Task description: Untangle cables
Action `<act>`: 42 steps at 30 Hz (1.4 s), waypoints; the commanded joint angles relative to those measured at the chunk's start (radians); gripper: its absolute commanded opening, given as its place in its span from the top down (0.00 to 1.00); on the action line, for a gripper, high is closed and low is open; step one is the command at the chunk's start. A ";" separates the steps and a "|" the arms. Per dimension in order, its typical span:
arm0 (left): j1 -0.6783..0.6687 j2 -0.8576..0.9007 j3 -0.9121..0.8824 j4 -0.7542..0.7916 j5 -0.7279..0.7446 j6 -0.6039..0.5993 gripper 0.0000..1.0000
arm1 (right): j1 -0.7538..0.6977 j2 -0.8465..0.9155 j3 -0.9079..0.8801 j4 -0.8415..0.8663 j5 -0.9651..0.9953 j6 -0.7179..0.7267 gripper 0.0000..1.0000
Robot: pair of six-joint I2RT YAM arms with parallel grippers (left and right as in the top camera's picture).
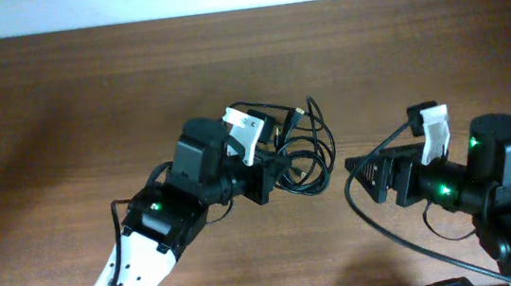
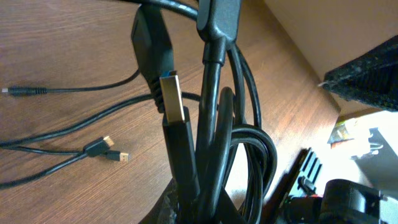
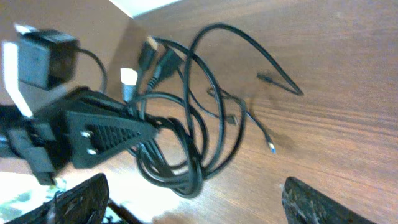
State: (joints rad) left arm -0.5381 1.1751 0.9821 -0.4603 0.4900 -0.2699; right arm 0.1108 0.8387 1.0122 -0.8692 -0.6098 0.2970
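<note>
The cables (image 1: 302,152) are thin black cords bunched in loops at the middle of the wooden table. My left gripper (image 1: 266,172) is shut on the bundle's left side. In the left wrist view the cables (image 2: 217,143) run up from between the fingers, with a USB plug (image 2: 173,96) and small gold connectors (image 2: 109,149) showing. My right gripper (image 1: 366,177) is open and empty, just right of the bundle. In the right wrist view the cables (image 3: 186,134) lie ahead of its spread fingers (image 3: 199,202), apart from them.
A thicker black arm cable (image 1: 409,241) curves across the table beside the right arm. The table's back edge (image 1: 242,11) meets a white wall. Bare wood lies to the far left and far right.
</note>
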 commanded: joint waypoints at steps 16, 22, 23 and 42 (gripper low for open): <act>-0.246 0.007 0.009 0.099 -0.107 0.085 1.00 | 0.000 0.144 0.002 -0.153 0.430 -0.076 0.13; -0.246 0.006 0.009 0.011 -0.288 0.085 1.00 | 0.000 0.137 0.002 -0.201 0.307 -0.138 0.13; -0.246 0.006 0.009 0.001 -0.317 0.085 1.00 | 0.000 0.131 0.002 -0.201 0.298 -0.140 0.13; -0.230 -0.062 0.009 0.077 -0.092 0.085 1.00 | -0.001 0.204 0.002 -0.261 0.622 0.033 0.18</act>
State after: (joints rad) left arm -0.7773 1.1683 0.9817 -0.3950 0.5011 -0.2008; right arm 0.1120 1.0725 1.0115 -1.1275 0.0254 0.2996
